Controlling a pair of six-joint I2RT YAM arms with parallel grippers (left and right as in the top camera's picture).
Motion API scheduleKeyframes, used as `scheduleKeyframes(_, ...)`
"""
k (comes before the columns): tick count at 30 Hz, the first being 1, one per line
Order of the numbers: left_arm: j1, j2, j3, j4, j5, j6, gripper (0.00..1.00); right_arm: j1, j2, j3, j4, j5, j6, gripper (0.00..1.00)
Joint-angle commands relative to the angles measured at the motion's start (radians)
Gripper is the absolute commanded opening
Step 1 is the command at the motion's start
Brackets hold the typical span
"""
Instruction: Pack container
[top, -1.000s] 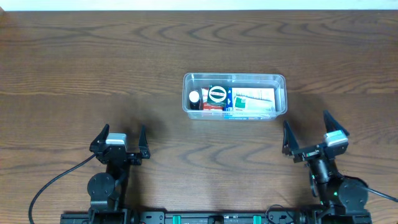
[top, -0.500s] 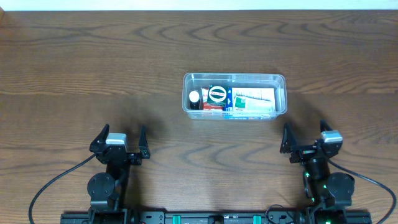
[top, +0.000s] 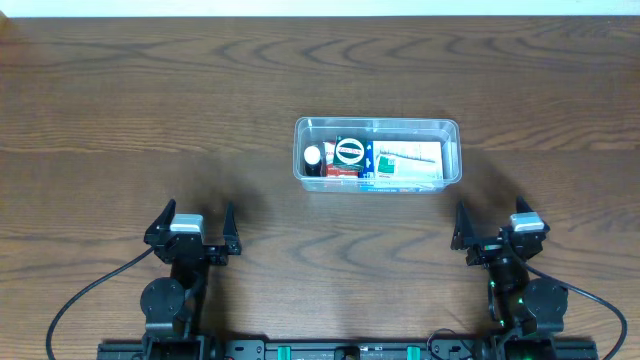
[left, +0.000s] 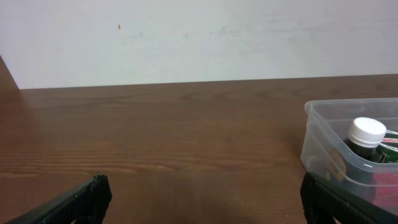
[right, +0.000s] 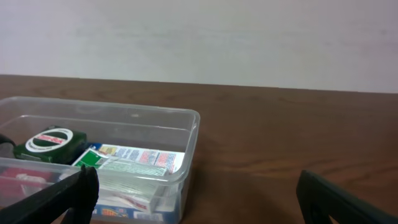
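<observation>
Clear container (top: 377, 122) on worktop (top: 150, 100) centre — packets (top: 410, 160) and white-capped bottle (top: 313, 157) inside, left fingers (top: 231, 222) and right fingers (top: 461, 225) at near edge, both spread wide, empty

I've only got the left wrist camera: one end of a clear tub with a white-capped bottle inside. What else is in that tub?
Observer: Next to the white-capped bottle lies a dark green packet with a round white label.
Operator: And the other end of the container?
Observer: A white and green printed box fills its right half.
Operator: Where is the right gripper?
Observer: It is open and empty, on the near side of the container, apart from it.
</observation>
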Motion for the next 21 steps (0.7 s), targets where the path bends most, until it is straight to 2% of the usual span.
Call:
scheduleKeyframes(1,0.004,-0.006,-0.016,-0.036,0.018,0.002,0.98,0.006,-0.010,-0.002,-0.008,0.010,-0.077,0.99)
scheduleKeyframes(4,0.004,-0.006,-0.016,-0.037,0.018,0.003,0.98,0.000,-0.010,-0.002,-0.008,0.010,-0.114,0.99)
scheduleKeyframes(21,0.004,-0.006,-0.016,-0.037,0.018,0.002,0.98,-0.006,-0.009,-0.002,-0.006,0.010,-0.111,0.99)
